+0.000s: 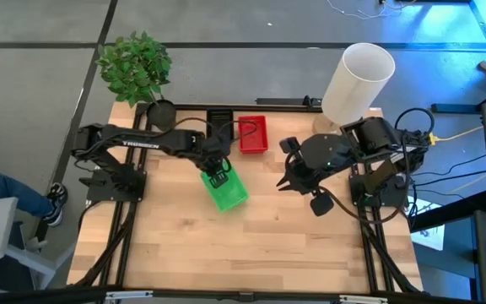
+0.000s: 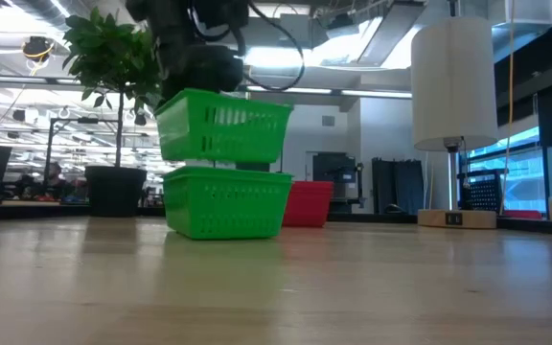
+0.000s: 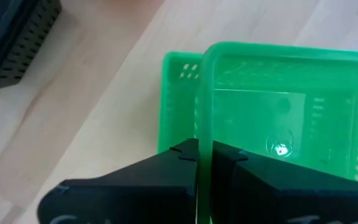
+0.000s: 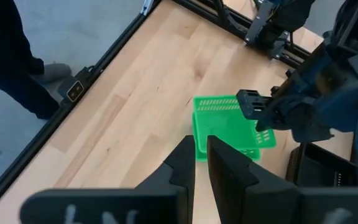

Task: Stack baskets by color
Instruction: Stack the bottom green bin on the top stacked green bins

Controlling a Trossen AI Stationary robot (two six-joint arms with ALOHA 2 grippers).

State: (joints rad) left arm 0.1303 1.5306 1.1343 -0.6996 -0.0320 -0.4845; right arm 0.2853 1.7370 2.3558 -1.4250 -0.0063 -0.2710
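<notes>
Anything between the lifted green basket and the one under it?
No. The low view shows open air between the lifted green basket, held by the left claw, and the lower green basket.

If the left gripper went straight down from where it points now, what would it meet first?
Probably the lower green basket on the table. The left gripper is shut on the rim of the upper green basket, which hangs tilted just above it, so the held basket would likely land in the lower one first.

Green baskets [image 2: 226, 201] are showing glossy, perforated plastic walls; the red basket [image 1: 253, 135] is looking like smooth plastic too; the worktop [image 1: 251, 245] is showing pale, matt wood planks.
</notes>
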